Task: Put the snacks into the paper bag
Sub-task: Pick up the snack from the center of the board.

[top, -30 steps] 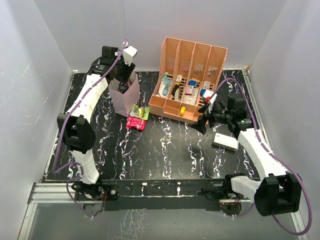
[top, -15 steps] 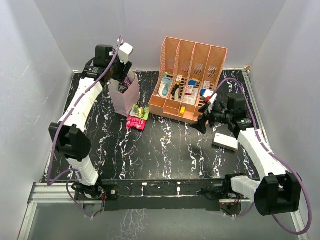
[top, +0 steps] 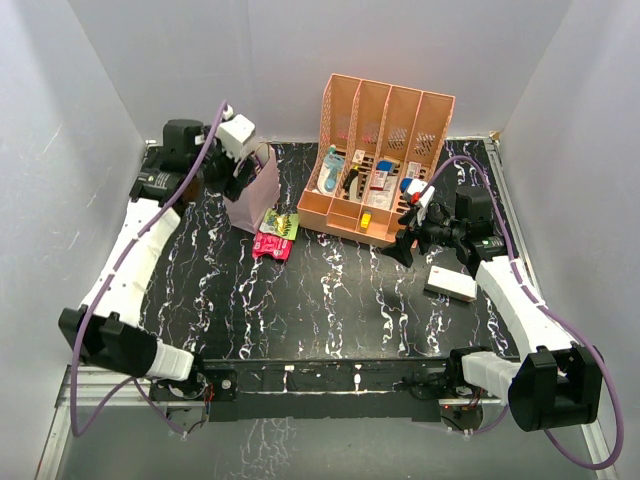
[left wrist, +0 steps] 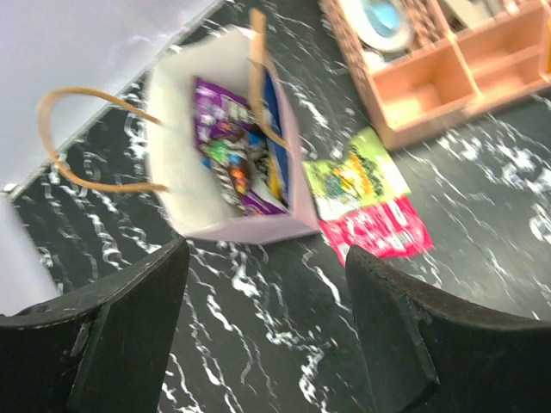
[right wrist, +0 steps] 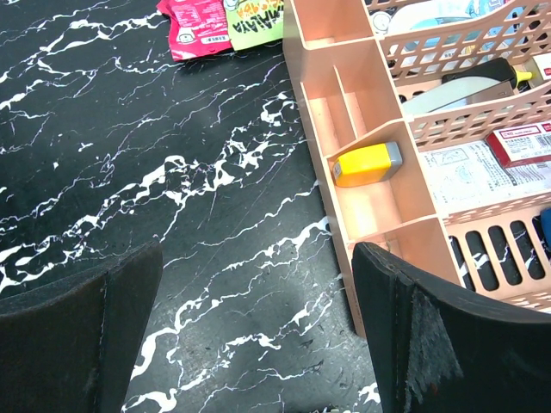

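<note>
The pale pink paper bag (top: 256, 200) stands up near the back left of the black counter (top: 330, 300). The left claw (top: 244, 170) hangs by the bag's top edge. A green packet (top: 284, 224) and a pink packet (top: 270, 246) lie flat just beside the bag, touching each other. The right claw (top: 402, 236) hangs in front of the peach rack (top: 385, 120). A white box (top: 450, 283) lies near it.

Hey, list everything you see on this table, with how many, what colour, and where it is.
pale pink paper bag: one, upright, back left
snack wrappers: several, purple and blue, inside the bag, count unclear
green packet: one, beside the bag
pink packet: one, next to the green packet
peach slotted file rack: one, back centre, holding items
white rectangular box: one, right side
left gripper: black, open, by the bag
right gripper: black, open, near the rack's front
</note>
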Motion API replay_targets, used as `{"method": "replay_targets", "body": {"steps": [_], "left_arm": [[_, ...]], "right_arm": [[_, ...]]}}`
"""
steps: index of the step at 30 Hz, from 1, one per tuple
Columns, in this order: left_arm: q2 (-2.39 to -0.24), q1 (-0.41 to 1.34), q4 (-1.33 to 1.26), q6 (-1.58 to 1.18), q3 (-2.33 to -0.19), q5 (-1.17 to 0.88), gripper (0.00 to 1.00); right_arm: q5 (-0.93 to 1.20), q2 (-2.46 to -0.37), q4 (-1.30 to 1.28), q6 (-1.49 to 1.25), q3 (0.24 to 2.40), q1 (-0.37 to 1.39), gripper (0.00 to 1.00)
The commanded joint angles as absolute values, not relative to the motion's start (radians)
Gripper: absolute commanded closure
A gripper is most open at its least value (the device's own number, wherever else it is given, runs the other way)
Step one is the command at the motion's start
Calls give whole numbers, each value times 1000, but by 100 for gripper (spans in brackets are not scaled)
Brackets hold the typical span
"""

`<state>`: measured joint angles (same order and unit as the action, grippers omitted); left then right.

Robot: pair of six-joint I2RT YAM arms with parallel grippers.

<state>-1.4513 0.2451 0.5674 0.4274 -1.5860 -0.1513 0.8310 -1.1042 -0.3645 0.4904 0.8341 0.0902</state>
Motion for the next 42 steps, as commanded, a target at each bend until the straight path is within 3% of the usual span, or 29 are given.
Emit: {"method": "replay_targets", "body": {"steps": [1, 8, 19, 42], "left_arm": [[-1318, 256, 641, 491, -1470, -336, 28], [-1263, 313, 704, 602, -1324, -386, 28], [-1389, 530, 477, 694, -1094, -134, 25], [-1725, 557, 276, 739, -1115, -107, 24]], "right_arm": [[825, -1092, -319, 479, 839, 87, 3], [815, -1093, -321, 480, 839, 87, 3], [807, -1100, -313, 481, 833, 70, 3], [813, -1121, -313, 482, 830, 45, 3]]}}
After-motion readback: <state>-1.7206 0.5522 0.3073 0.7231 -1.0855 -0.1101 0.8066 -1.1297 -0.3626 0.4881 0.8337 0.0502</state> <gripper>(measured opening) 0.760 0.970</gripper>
